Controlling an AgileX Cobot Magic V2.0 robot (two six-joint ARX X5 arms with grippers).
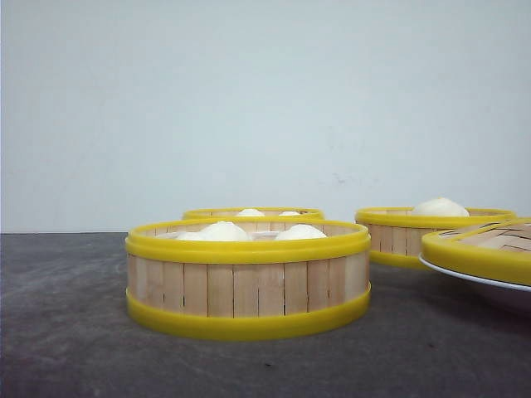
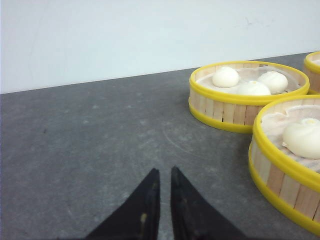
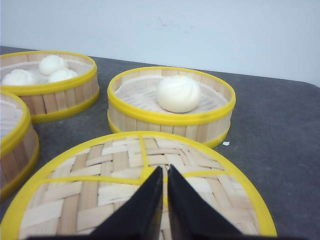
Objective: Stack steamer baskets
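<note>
The left hand [image 2: 161, 172] hangs over bare grey tabletop [image 2: 100, 140], its dark fingers nearly together with only a thin slit between them and nothing held. The right hand [image 3: 163, 172] is likewise drawn narrow and empty, poised above the woven lid [image 3: 115, 190].

Three steamer baskets sit apart on the tabletop, none stacked. The nearest basket [image 1: 247, 286], foremost in the front view, holds several white buns [image 1: 224, 231]. A second basket [image 1: 253, 213] sits just behind the nearest basket, its rim and bun tops showing over it. A third basket [image 1: 431, 236] stands to the right of the nearest basket and farther back, carrying one large bun [image 1: 440, 207].

The flat yellow-rimmed lid rests on a white plate [image 1: 473, 278] at the right edge of the front view, right of the nearest basket and in front of the third. A plain pale wall [image 1: 249, 99] rises behind the tabletop.
</note>
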